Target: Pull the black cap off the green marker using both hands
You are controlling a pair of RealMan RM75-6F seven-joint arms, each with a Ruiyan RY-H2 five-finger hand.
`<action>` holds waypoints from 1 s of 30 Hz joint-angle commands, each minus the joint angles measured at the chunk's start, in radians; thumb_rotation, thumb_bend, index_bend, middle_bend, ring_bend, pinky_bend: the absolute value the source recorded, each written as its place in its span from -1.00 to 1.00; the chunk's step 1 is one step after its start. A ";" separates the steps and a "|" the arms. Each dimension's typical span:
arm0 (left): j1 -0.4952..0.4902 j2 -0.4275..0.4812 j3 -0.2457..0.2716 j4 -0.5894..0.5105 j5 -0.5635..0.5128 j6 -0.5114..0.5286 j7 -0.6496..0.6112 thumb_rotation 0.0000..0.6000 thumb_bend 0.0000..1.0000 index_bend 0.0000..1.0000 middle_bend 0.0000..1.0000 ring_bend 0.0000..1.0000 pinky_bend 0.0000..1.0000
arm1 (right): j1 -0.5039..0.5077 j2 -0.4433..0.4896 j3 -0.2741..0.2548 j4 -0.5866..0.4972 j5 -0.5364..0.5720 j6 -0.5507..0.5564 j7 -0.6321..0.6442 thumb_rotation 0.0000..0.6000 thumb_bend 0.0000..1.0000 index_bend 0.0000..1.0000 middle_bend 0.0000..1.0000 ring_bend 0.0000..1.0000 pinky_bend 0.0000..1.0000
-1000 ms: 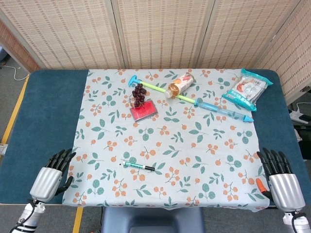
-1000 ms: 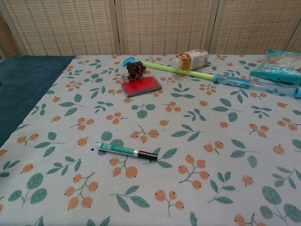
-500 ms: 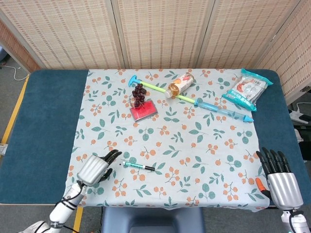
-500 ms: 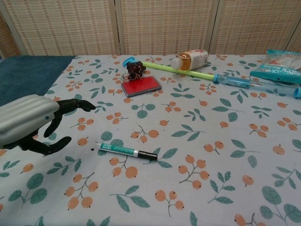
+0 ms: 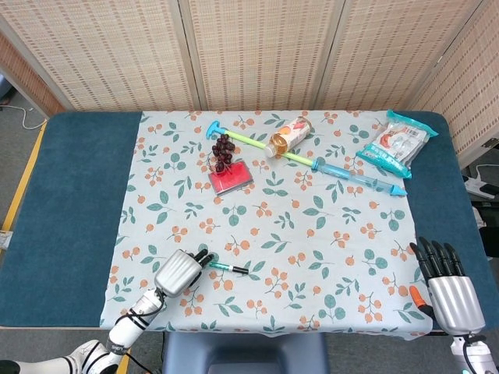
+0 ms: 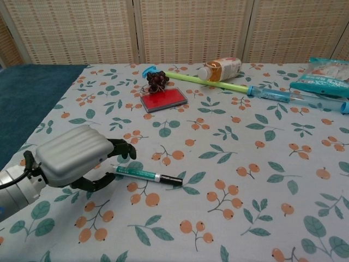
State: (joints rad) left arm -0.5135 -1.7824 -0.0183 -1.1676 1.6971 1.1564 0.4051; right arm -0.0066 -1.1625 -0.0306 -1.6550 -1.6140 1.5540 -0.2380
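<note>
The green marker (image 6: 143,174) lies flat on the patterned cloth, its black cap (image 6: 172,179) pointing right; in the head view the marker (image 5: 228,267) sits near the table's front. My left hand (image 6: 76,160) hovers over the marker's left end, fingers spread around it and thumb below, with nothing gripped. From the head camera, the left hand (image 5: 180,270) covers that end of the marker. My right hand (image 5: 446,282) rests open at the front right corner, far from the marker; the chest view does not show it.
At the back lie a red pad (image 5: 230,177) with dark grapes (image 5: 224,150), a tipped bottle (image 5: 288,135), a long green and blue stick (image 5: 312,162) and a snack bag (image 5: 397,142). The orange tip beside my right hand is its thumb.
My left hand has moved rightward from the table's left edge to the marker's left end. The right hand and the marker have stayed put.
</note>
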 commanded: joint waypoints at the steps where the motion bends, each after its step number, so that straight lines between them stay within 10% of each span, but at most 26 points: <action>1: -0.007 -0.032 0.015 0.051 0.011 0.010 0.017 1.00 -0.11 -0.39 -0.34 0.48 0.85 | 0.000 0.002 0.000 -0.002 0.000 -0.003 0.001 1.00 -0.52 -1.00 -1.00 -1.00 -1.00; 20: -0.021 -0.125 0.035 0.184 0.014 0.056 -0.005 1.00 -0.12 -0.02 0.09 0.57 0.91 | -0.004 0.009 0.001 -0.015 0.005 -0.017 -0.004 1.00 -0.52 -1.00 -1.00 -1.00 -1.00; 30: 0.013 -0.192 0.025 0.266 0.023 0.191 -0.073 1.00 0.03 0.78 0.91 0.75 1.00 | 0.002 -0.021 -0.005 0.002 -0.027 -0.021 0.004 1.00 -0.52 -1.00 -1.00 -1.00 -1.00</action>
State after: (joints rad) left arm -0.5138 -1.9575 0.0102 -0.9221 1.7186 1.3209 0.3513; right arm -0.0071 -1.1745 -0.0332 -1.6600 -1.6317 1.5337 -0.2369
